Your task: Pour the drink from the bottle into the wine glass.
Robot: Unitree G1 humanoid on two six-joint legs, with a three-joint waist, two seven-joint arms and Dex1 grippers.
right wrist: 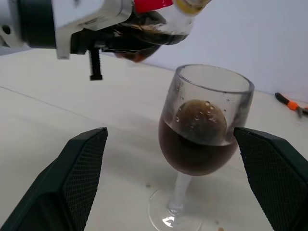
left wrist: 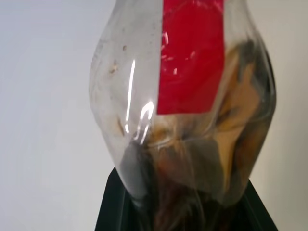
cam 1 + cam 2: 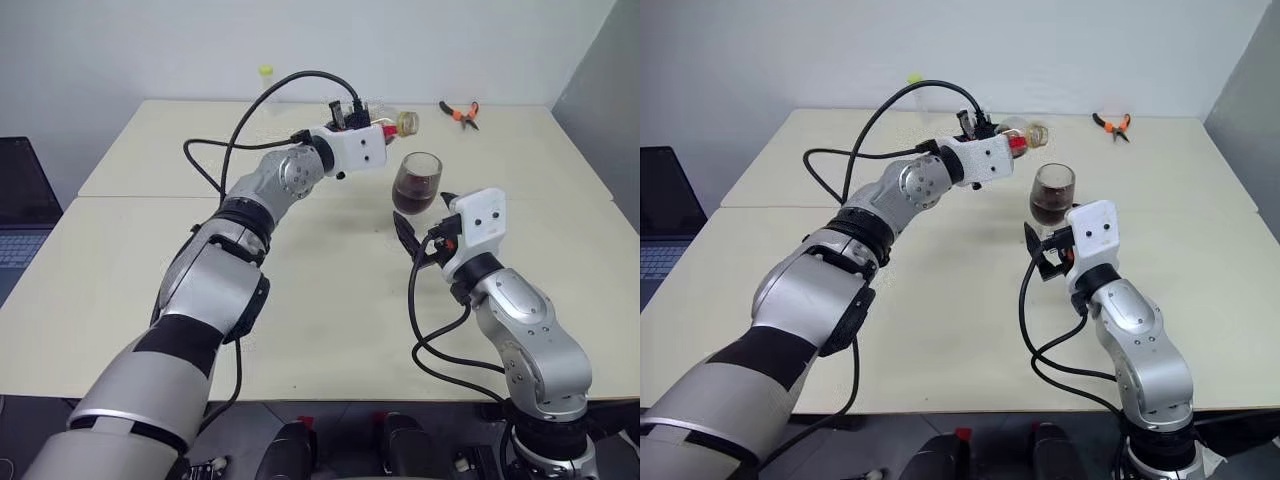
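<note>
My left gripper (image 3: 362,120) is shut on the bottle (image 3: 398,122) and holds it tipped almost level above the table. The bottle's mouth end points toward the wine glass (image 3: 416,183) from just above and behind its rim. The belly with its red label (image 2: 190,57) looms close in the left wrist view, with some dark drink inside. The wine glass stands upright on the table, its bowl about half full of dark brown drink (image 1: 192,154). My right gripper (image 3: 425,221) is open just in front of the glass, its fingers (image 1: 72,178) spread wider than the bowl and not touching it.
Orange-handled pliers (image 3: 460,113) lie at the table's far right. A thin yellow-capped tube (image 3: 266,85) stands at the far edge. A laptop (image 3: 20,215) sits off the table's left side. The cream table (image 3: 330,310) has two joined tops.
</note>
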